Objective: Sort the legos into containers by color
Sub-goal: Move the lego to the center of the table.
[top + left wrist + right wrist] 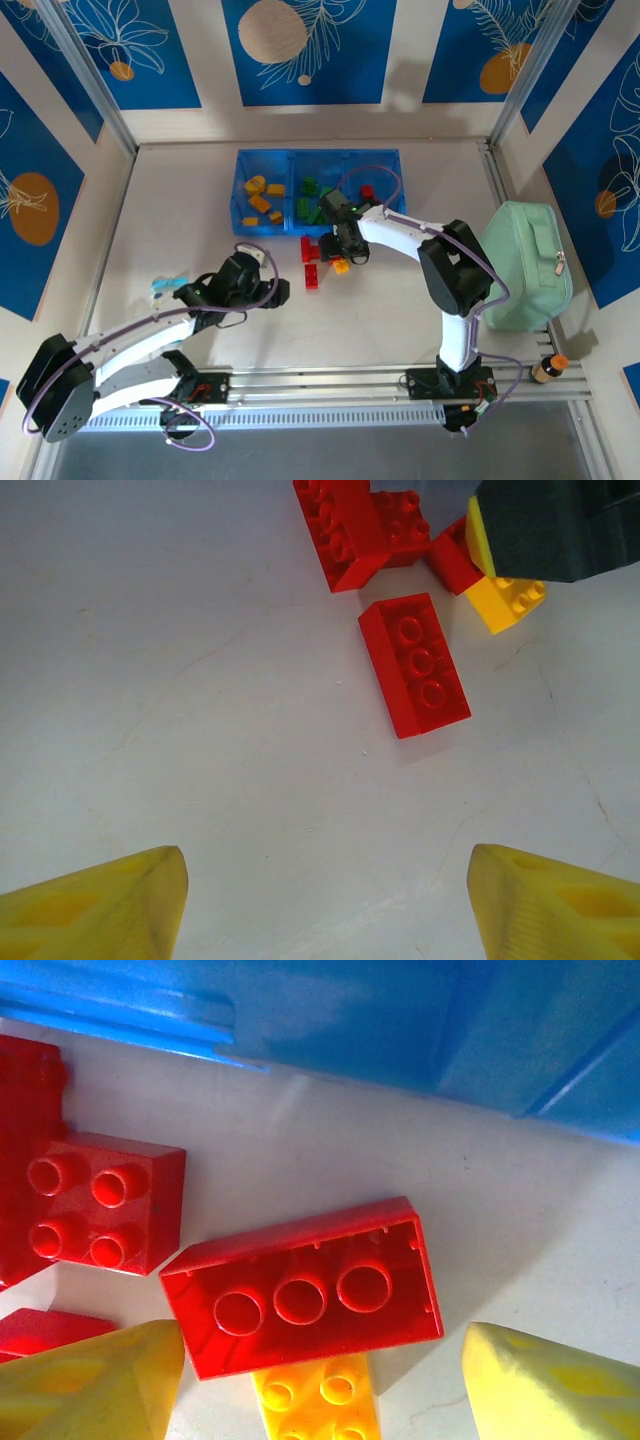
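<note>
**A:** Where are the bricks?

**B:** The tray sits far and middle on the table. It holds yellow bricks in its left bin, green bricks in the middle bin, and red bricks in the right bin. Just near of the tray we see a loose pile of red ones, with an orange brick at its right edge.

**A:** And the right gripper?

**B:** The right gripper hangs low over that pile, fingers spread, gripping nothing. An upturned red brick lies just beyond its tips, and the orange brick lies between them. One tip may touch the upturned brick; we cannot tell.

**A:** The left gripper?

**B:** The left gripper is also spread wide, low over bare table left of the pile, with nothing between its fingers. A single red brick lies ahead of it, just apart from the rest.
</note>
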